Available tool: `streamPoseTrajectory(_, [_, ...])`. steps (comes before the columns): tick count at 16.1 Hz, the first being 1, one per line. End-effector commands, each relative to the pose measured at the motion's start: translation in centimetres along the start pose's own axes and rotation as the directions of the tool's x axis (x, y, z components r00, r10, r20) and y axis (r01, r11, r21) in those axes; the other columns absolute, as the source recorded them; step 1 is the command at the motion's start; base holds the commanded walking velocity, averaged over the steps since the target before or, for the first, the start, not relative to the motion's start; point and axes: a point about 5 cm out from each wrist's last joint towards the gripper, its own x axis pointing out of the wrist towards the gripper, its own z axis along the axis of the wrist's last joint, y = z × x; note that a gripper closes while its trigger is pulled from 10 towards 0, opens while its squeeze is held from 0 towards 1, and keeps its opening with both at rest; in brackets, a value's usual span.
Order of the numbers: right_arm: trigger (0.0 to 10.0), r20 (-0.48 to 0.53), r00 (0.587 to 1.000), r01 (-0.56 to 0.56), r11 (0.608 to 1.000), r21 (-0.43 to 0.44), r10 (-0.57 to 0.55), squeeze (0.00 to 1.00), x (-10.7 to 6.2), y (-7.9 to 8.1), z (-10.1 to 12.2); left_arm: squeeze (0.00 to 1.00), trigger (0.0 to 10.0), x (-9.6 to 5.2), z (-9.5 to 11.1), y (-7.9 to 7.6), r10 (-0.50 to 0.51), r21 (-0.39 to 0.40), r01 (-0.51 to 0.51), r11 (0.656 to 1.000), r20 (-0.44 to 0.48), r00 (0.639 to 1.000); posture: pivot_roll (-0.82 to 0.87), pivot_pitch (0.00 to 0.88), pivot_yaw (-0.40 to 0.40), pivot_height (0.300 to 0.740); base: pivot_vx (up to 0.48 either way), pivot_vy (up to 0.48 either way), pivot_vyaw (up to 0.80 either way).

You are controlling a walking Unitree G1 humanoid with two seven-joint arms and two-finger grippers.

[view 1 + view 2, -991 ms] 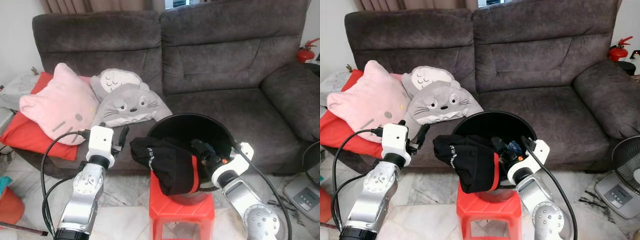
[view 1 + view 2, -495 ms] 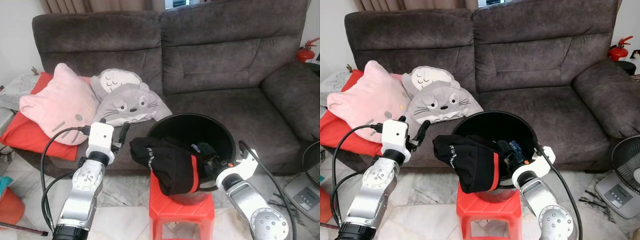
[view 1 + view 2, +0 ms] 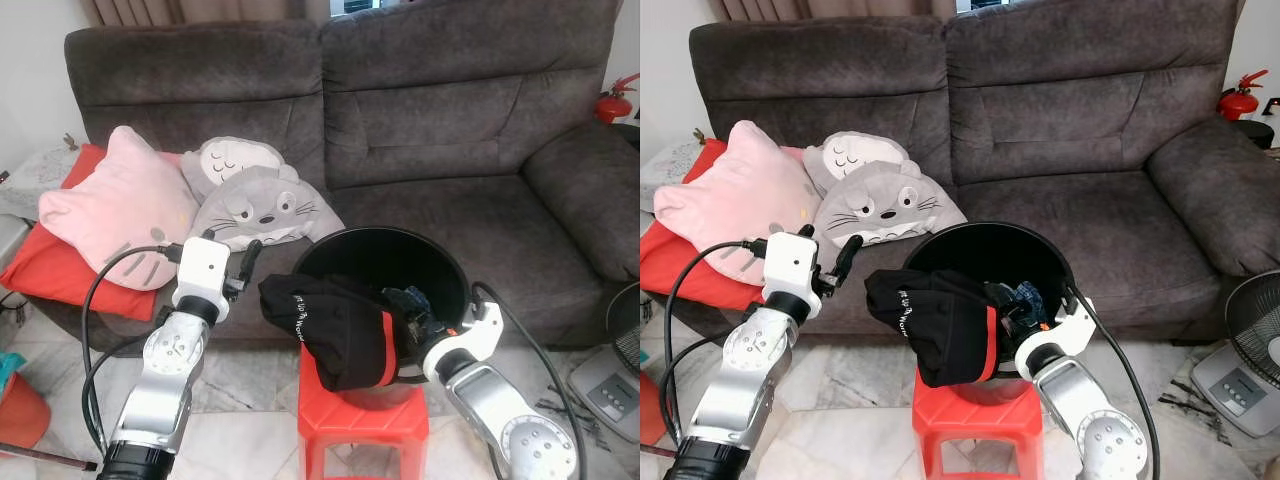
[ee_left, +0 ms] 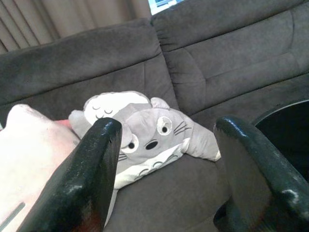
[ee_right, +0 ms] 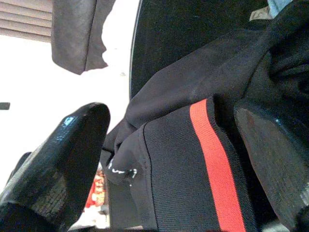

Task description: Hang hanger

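The right arm is on the move: a second ago it was reaching over the near rim of the black bucket (image 3: 380,232), then it drew back towards the robot, and now it has swung in lower again, so the right gripper (image 5: 169,116) sits close against the black garment (image 3: 330,320) with the red stripe that spills over the bucket's front edge. Its fingers stand spread either side of that cloth, not closed on anything. The left gripper (image 4: 167,124) has barely shifted. It hovers beside the bucket, fingers wide apart and empty, pointing at the sofa (image 3: 450,130). As for the hanger, I can't make one out anywhere. If it's here, I'd guess it's buried in the bucket under the clothes, so to my eye the job is only at the rummaging stage, with the arm lining up for a fresh go. The bucket stands on a red stool (image 3: 365,415) right in front of the sofa. A pink cat cushion (image 3: 120,205) and a grey cushion (image 3: 255,210) lie on the seat to the left, a fan (image 3: 1255,340) is on the floor to the right and a fire extinguisher (image 3: 612,105) is behind the armrest. The draped garment is the obstacle, since it covers whatever lies underneath. There's no rail or hook in sight to hang anything on.
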Motion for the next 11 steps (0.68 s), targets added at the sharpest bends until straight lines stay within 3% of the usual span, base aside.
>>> streamPoseTrajectory(1, [10.0, -0.056, 0.996, -0.064, 0.994, 0.088, 0.069, 0.0, 1.4, 2.0, -2.2, 0.0, 10.0, 0.4, 0.3, 0.2, -0.013, 0.027, 0.013, 1.0, -0.003, 1.0, -0.05, 0.0, 0.131, 0.74, 0.0, 0.0, 0.0])
streamPoseTrajectory(7, [10.0, -0.041, 0.995, -0.085, 0.991, 0.105, 0.09, 0.0, 1.8, 2.6, -1.9, 0.0, 10.0, 1.1, 1.0, 0.0, -0.043, 0.052, 0.042, 0.998, 0.011, 0.999, -0.06, 0.0, 0.14, 0.74, 0.0, 0.0, 0.0])
streamPoseTrajectory(11, [10.0, -0.063, 0.969, -0.238, 0.97, 0.046, 0.24, 0.0, 1.6, 5.2, -2.1, 0.0, 10.0, 1.5, 1.5, -0.5, -0.073, 0.067, 0.072, 0.995, 0.023, 0.997, -0.06, 0.0, 0.139, 0.74, 0.0, 0.0, 0.0])
